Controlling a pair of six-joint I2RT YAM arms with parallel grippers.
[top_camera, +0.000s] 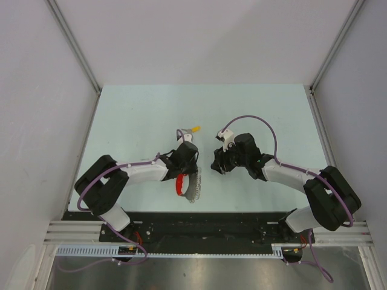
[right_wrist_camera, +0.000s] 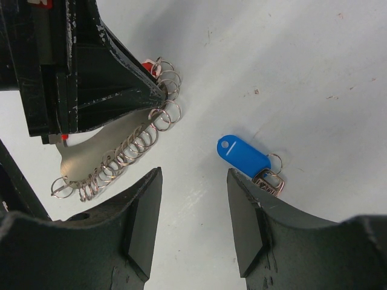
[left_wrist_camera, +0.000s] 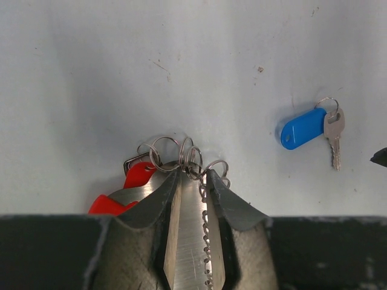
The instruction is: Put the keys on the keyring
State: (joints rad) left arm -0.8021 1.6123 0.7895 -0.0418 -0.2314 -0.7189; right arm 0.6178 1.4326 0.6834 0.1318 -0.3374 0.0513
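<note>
Steel: closes left gripper (left_wrist_camera: 193, 174) on keyring, hangs right gripper (right_wrist_camera: 193, 184), jaws apart, near blue key (right_wrist_camera: 243, 155) at 1 o'clock. Seemingly calls for pinching that key, then threading.

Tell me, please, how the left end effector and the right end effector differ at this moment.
The left end effector is closing on the keyring, while the right end effector grips nothing. The left one's jaws stand close together around silvery metal; the right one's stand wide apart over the bare table. Both have dark fingers, and both are near the blue-capped key.
</note>
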